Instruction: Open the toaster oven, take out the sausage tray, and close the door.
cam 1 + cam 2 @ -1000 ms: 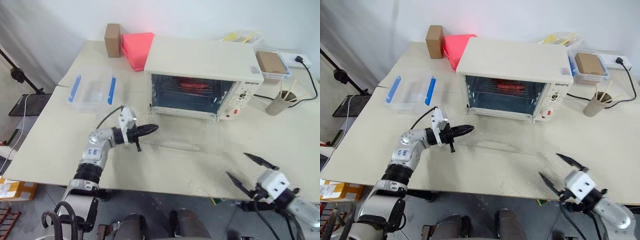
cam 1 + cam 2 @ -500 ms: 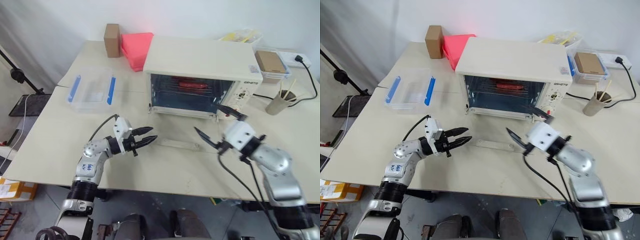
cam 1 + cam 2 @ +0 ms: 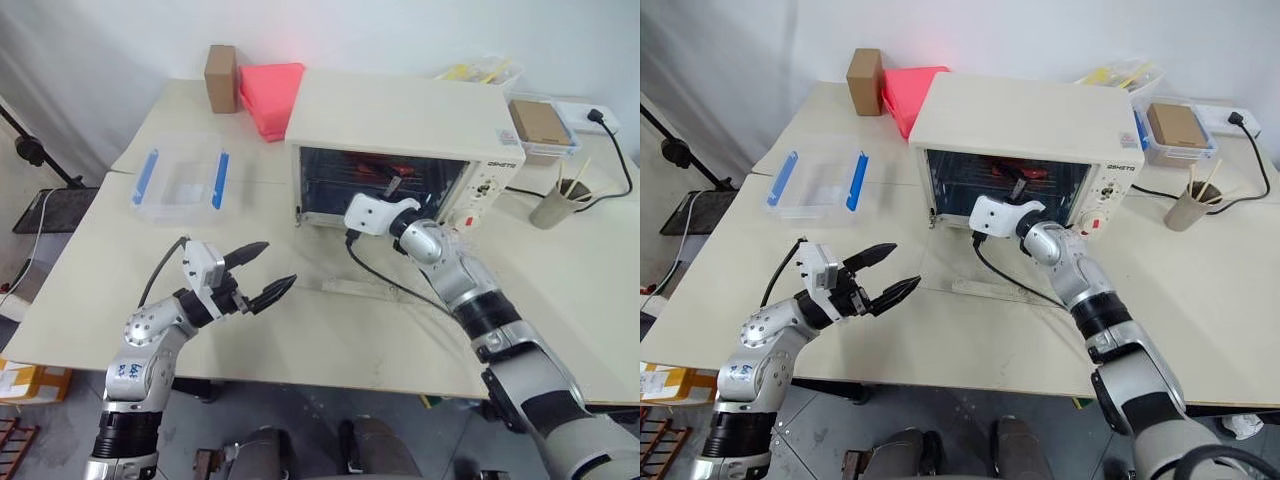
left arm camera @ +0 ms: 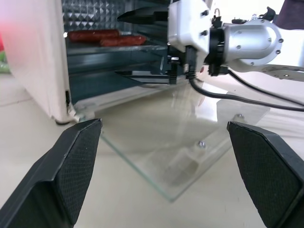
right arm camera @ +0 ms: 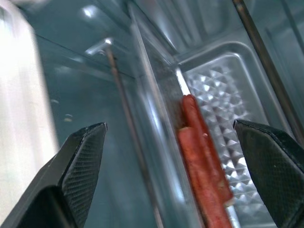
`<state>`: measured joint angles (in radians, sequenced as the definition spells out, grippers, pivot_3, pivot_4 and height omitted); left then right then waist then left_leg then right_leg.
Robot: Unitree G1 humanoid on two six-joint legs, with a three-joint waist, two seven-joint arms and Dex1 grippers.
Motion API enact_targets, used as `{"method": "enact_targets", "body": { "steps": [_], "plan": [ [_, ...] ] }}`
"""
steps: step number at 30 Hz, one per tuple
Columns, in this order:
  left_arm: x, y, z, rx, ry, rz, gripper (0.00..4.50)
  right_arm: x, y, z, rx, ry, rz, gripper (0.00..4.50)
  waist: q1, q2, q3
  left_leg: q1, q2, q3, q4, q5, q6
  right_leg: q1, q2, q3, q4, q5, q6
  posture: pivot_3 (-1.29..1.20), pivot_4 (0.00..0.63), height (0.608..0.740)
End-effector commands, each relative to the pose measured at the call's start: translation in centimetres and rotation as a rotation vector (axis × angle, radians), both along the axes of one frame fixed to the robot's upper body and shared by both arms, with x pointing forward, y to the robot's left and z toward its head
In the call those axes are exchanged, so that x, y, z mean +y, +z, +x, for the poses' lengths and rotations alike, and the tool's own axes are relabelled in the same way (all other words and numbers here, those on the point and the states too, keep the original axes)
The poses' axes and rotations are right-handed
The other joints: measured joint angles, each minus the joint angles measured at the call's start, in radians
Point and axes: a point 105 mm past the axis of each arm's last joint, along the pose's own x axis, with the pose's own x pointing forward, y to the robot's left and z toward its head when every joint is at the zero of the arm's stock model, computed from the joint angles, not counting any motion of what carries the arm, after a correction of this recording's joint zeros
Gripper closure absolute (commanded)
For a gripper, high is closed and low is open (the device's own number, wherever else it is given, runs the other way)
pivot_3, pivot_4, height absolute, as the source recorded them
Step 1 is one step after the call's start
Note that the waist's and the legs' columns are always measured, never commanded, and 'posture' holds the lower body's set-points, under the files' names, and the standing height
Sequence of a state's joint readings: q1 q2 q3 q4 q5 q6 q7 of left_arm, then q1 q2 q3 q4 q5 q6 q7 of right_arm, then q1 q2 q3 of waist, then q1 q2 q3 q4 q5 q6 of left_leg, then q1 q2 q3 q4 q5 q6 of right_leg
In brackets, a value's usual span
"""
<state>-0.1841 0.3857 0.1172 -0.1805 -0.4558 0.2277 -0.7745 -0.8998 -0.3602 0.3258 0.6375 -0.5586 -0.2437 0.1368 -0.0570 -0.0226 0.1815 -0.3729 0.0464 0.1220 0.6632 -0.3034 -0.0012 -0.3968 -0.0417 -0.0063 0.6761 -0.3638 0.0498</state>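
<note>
- Left eye view shows the toaster oven (image 3: 400, 150) in the upper middle of the picture, on the pale worktop (image 3: 560, 300).
- Its door (image 4: 175, 142) is already down. It lies flat on the worktop in front of the oven, glass side up, with the bar handle (image 3: 358, 290) at the near edge.
- The sausage tray (image 5: 223, 123) sits inside the oven, up on its wire rack. Red-brown sausages (image 4: 111, 38) lie on it.
- The tray's long side runs across the oven mouth, from left to right in the left eye view.
- The right pincer (image 3: 395, 185) is the near one. It is right at the oven mouth, at the middle of the picture, pointing in toward the tray.
- In the right wrist view the sausages lie straight ahead, between the two black fingers (image 5: 71, 175).
- The right pincer is wide open. It holds nothing, and I see no touch on the tray yet.
- The left pincer (image 3: 255, 270) is at the lower left of the picture, well apart from the oven and off to the side of the door.
- The left pincer is wide open too, and it is empty.
- I think the next job is for the right pincer to go further in and take hold of the tray's front rim.
- The rim is thin and the sausages are close to it, so I think the fingers could hit the sausages or the rack.
</note>
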Motion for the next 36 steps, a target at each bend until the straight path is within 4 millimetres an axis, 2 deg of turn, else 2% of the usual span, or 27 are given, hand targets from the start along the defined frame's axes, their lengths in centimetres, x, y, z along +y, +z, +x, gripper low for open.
{"method": "enact_targets", "body": {
  "steps": [1,7,10,12,18,24,29,36],
  "plan": [
    [-0.5,0.9,-0.2,-0.037,-0.01,-0.014,0.0,0.4,0.7,0.1,-0.044,0.012,-0.001,0.93,-0.002,0.0,0.0,0.0,0.0,0.0,0.0,0.0,0.0,0.0,0.0,0.0,0.0,0.0,0.0,0.0,0.15,0.74],
    [-1.1,1.3,0.7,-0.05,-0.031,-0.026,0.0,-0.2,0.2,0.7,-0.039,-0.028,-0.02,2.89,-0.005,0.0,0.0,0.0,0.0,0.0,0.0,0.0,-0.001,0.0,0.001,0.0,0.0,0.0,0.0,0.0,0.15,0.74],
    [-1.7,1.9,1.9,-0.07,-0.06,-0.025,0.0,-0.3,0.2,0.6,-0.045,-0.031,-0.015,3.94,-0.004,0.0,0.0,0.0,0.0,0.0,0.0,0.001,-0.001,0.0,0.001,0.0,0.0,0.0,0.0,0.0,0.15,0.74],
    [-2.3,2.8,3.0,-0.104,-0.089,-0.029,0.0,-0.6,0.5,0.7,-0.052,-0.04,-0.016,4.45,-0.003,-0.001,0.0,0.0,0.0,0.0,0.0,0.001,-0.001,0.0,0.001,0.0,0.0,0.0,0.0,0.0,0.15,0.74],
    [-3.1,6.2,6.2,-0.18,-0.14,-0.07,0.0,-1.1,2.1,0.5,-0.104,-0.043,-0.014,4.48,-0.001,-0.001,0.0,0.0,0.0,0.0,0.0,0.001,-0.001,0.001,0.001,0.0,0.0,0.0,0.0,0.0,0.15,0.74],
    [-3.7,7.6,8.2,-0.193,-0.165,-0.097,0.0,-0.4,3.0,-1.2,-0.149,0.024,-0.035,4.48,0.0,-0.001,0.0,-0.003,0.001,-0.001,-0.001,0.001,-0.001,-0.002,0.001,-0.002,0.002,0.0,0.0,0.0,0.15,0.74],
    [-3.8,7.4,9.1,-0.166,-0.178,-0.113,0.0,0.5,3.0,-4.6,-0.154,0.123,-0.069,4.48,0.003,-0.001,0.0,-0.005,0.001,-0.002,-0.001,0.0,-0.001,-0.004,0.001,-0.003,0.002,0.0,0.0,0.0,0.15,0.74],
    [-3.8,6.9,9.5,-0.134,-0.184,-0.141,0.0,0.2,1.9,-9.5,-0.108,0.161,-0.086,4.48,0.002,-0.002,0.001,-0.007,0.001,-0.001,0.0,0.001,-0.002,-0.007,0.002,-0.002,0.002,0.0,0.0,0.0,0.15,0.74]
  ]
}}
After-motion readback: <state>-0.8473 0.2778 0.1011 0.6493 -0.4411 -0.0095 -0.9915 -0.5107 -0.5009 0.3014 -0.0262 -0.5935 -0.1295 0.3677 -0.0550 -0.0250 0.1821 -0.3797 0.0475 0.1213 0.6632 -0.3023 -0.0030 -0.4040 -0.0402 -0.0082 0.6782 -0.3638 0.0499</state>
